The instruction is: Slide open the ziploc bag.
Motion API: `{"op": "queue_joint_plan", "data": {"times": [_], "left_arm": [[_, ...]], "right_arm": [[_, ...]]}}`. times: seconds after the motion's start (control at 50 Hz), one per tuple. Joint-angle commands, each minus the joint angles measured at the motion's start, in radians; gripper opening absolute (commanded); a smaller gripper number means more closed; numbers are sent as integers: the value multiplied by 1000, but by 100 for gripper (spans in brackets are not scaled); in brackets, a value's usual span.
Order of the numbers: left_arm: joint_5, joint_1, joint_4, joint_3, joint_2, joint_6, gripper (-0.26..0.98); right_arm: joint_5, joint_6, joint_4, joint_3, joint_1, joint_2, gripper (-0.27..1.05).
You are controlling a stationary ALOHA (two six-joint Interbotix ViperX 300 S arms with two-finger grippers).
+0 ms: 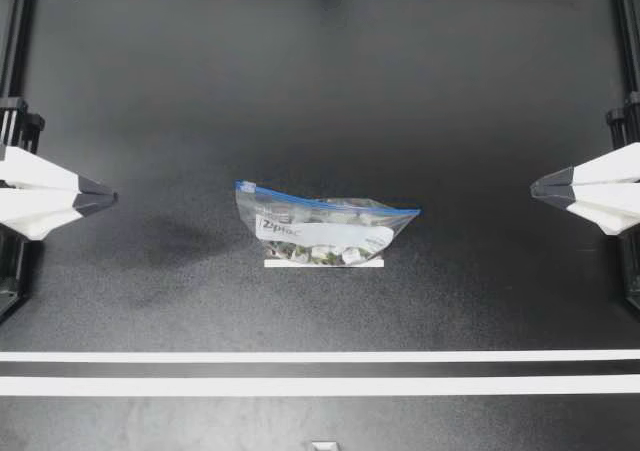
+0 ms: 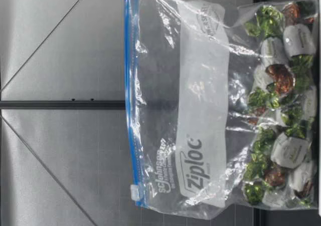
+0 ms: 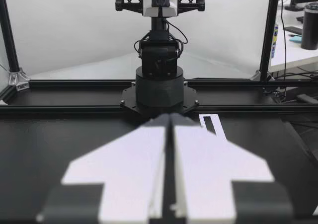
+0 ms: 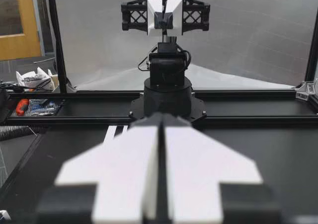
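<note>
A clear zip bag (image 1: 325, 226) with wrapped sweets in it lies at the middle of the black table, its blue zip strip along the far edge. The white slider (image 1: 246, 186) sits at the strip's left end. In the low view the bag (image 2: 200, 110) stands upright, zip on top, slider (image 2: 134, 192) at one end, sweets (image 2: 281, 110) at the bottom. My left gripper (image 1: 112, 199) hovers far to the left, shut and holding nothing. My right gripper (image 1: 533, 188) is far to the right, also shut with nothing in it. Neither wrist view shows the bag.
A short white strip (image 1: 323, 263) lies along the bag's near edge. Two white tape lines (image 1: 320, 356) cross the table nearer the front. Black frame rails (image 1: 12, 71) bound the table. Each wrist view shows the opposite arm's base (image 3: 160, 80) (image 4: 168, 92) beyond the shut fingers.
</note>
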Motion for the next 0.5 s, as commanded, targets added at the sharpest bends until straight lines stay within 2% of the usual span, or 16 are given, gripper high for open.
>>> {"op": "queue_joint_plan", "data": {"times": [0.0,0.14,0.28,0.38,0.48], "left_arm": [[-2,8,-2,-23,15,0,-14],[-2,9,-3,-14,34,11,-16],[3,18,-3,37,84,17,-16],[-12,71,-5,92,169,21,-16],[-75,130,-35,130,281,20,-16]], "right_arm": [[-2,0,-3,-6,-6,3,-12],[-2,-5,-5,14,-6,-2,-15],[-3,-11,-5,29,-11,11,-15],[-9,-11,-5,21,-23,34,-15],[-17,-11,-5,0,-46,72,-15]]}}
